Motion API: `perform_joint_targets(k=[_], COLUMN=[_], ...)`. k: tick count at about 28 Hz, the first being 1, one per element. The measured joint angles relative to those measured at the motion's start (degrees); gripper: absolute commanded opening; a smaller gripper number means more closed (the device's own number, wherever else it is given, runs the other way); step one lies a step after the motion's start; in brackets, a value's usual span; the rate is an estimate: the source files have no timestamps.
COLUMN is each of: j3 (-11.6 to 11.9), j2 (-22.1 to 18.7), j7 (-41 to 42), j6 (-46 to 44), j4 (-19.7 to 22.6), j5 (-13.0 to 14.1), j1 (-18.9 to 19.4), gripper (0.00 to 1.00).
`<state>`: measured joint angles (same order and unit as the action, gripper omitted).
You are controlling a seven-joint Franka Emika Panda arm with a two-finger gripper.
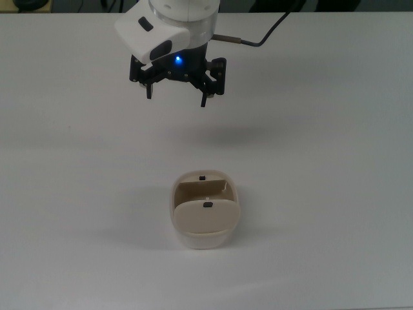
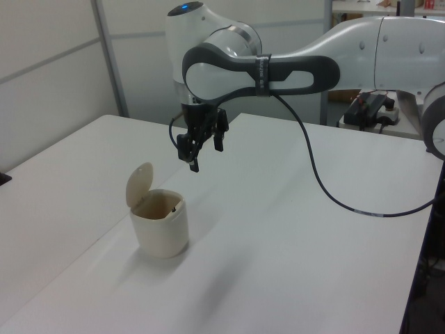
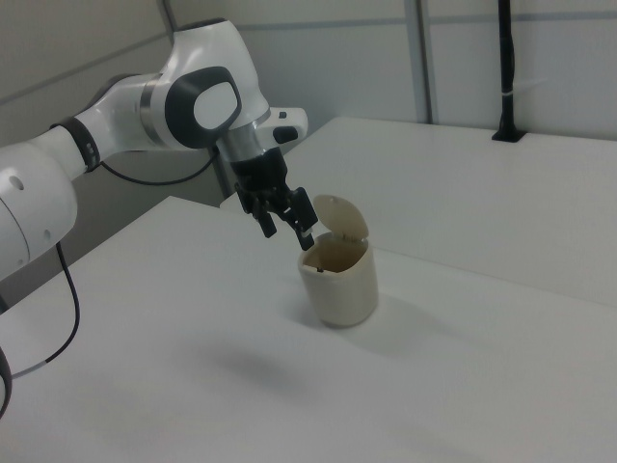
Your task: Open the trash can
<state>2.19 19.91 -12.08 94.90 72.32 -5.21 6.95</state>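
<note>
A cream-white trash can (image 1: 204,216) stands alone on a white table (image 1: 335,194), its beige lid (image 2: 139,184) already swung upright on its hinge and its mouth gaping, while the Franka arm's gripper (image 1: 176,99) hangs in the air well apart from it, toward the top view's upper edge, fingers spread and holding nothing. The bin sits near the middle of the top view, low in the frame; in the left view it stands below and to the left of the gripper, and a small black button (image 1: 202,177) shows on its rim. With the lid up, the job looks finished, so the main hazard from here appears to be undoing it: a descent back toward the bin could clip the raised lid and knock it shut, or nudge the light plastic body and tip it over. The black cable (image 2: 327,191) trailing from the wrist droops low over the table and might snag on a wide swing.
</note>
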Motion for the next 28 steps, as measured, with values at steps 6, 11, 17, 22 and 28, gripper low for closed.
perform_joint_targets(k=[6,11,17,22,28], j3=[0.0,0.0,0.0,0.0,0.0], j2=[0.0,0.0,0.0,0.0,0.0], j7=[0.0,0.0,0.0,0.1,0.1], j6=[0.0,0.0,0.0,0.0,0.0], j4=[0.0,0.0,0.0,0.0,0.0], j5=[0.0,0.0,0.0,0.0,0.0], j1=[0.0,0.0,-0.5,-0.7,-0.7], gripper=[1.00,1.00,1.00,1.00,1.00])
